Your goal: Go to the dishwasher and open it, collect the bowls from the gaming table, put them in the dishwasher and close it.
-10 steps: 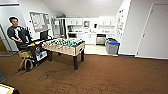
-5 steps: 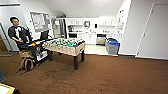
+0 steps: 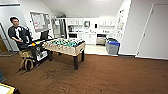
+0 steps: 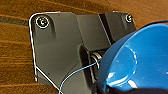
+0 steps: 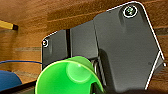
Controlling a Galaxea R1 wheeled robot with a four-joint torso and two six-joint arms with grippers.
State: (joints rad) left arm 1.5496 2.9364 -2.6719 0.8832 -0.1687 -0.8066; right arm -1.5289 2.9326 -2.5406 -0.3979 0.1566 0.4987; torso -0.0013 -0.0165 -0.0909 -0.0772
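Note:
A blue bowl (image 4: 135, 60) hangs above the brown carpet in the left wrist view, with my left gripper (image 4: 112, 90) shut on its rim. A smaller green bowl (image 5: 67, 77) is held the same way by my right gripper (image 5: 100, 90). The blue bowl's edge (image 5: 7, 80) also shows in the right wrist view. A corner of the gaming table (image 3: 7, 89), white-topped with a yellow edge, sits at the lower left of the head view. The stainless dishwasher (image 3: 101, 40) stands far ahead among the white kitchen cabinets.
A table-football table (image 3: 65, 47) stands ahead on the left on the brown carpet. A person (image 3: 18, 33) stands to the left of it with a control rig. A grey bin with a blue lid (image 3: 112, 46) stands by the kitchen entrance, and a white wall (image 3: 140, 30) runs along the right.

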